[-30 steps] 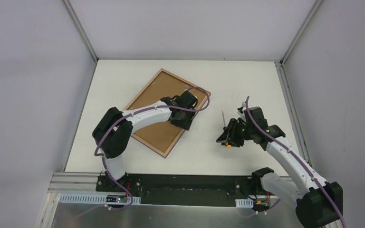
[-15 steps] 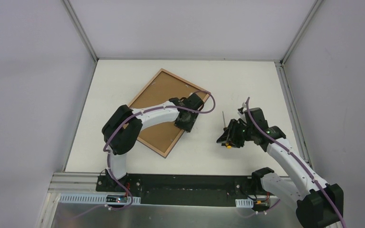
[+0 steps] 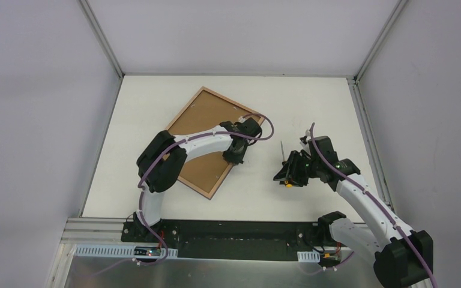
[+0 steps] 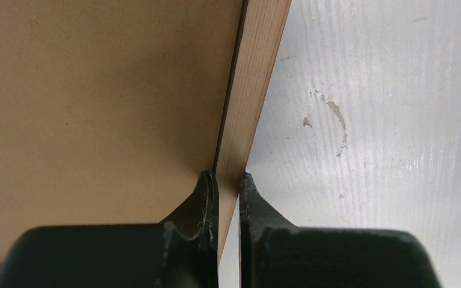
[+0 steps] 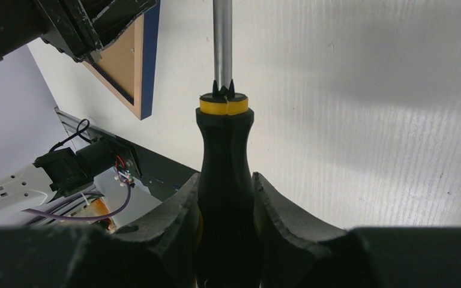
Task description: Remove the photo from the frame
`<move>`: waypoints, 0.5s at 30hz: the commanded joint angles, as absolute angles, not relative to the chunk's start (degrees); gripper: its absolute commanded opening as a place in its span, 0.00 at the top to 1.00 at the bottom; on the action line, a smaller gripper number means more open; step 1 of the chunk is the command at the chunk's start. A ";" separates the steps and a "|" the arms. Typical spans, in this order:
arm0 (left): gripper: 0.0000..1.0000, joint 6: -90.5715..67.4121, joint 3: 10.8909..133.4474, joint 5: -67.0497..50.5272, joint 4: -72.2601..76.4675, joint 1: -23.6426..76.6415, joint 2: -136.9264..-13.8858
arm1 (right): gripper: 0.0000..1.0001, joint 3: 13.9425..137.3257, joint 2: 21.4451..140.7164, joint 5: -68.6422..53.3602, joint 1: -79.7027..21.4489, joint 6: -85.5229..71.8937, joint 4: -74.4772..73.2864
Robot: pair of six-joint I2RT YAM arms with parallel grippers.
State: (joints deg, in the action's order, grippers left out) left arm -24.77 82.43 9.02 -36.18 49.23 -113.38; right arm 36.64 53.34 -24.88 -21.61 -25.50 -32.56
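frame (image 3: 199,120): back up on the table (image 3: 276,102), 9 o'clock of the screwdriver (image 5: 223,156).
left gripper (image 4: 228,186): pinched on the frame's wood rail, 4 o'clock edge.
right gripper (image 5: 225,198): clamped round the screwdriver.
progress: backing board (image 4: 96,108) in place; photo unseen, judged inside; removal all left.
count: one frame, one screwdriver, two grippers.

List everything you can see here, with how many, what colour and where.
frame: one, light wood back with navy edge, lying back up at the table's left middle
backing board: one, brown, set in the frame's back
photo: none visible
screwdriver: one, black handle with yellow ring, metal shaft, held above the table's right side
table: one, white
left gripper: black, pinching the frame's right rail
right gripper: black, closed on the screwdriver's handle
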 commanded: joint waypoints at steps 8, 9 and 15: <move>1.00 -53.32 89.46 7.52 -40.87 44.90 -119.06 | 1.00 37.86 55.06 -26.20 -21.87 -24.87 -30.60; 1.00 -54.75 90.96 6.95 -40.87 44.23 -119.74 | 1.00 37.86 55.16 -26.26 -21.86 -24.87 -30.71; 1.00 -60.13 101.40 2.13 -40.79 41.13 -125.16 | 1.00 37.84 55.50 -26.79 -21.99 -24.92 -30.91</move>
State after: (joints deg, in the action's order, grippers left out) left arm -49.93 95.31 6.50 -41.01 42.63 -121.60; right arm 36.64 55.35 -24.95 -21.65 -25.26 -32.16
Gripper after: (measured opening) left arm 0.088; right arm 0.357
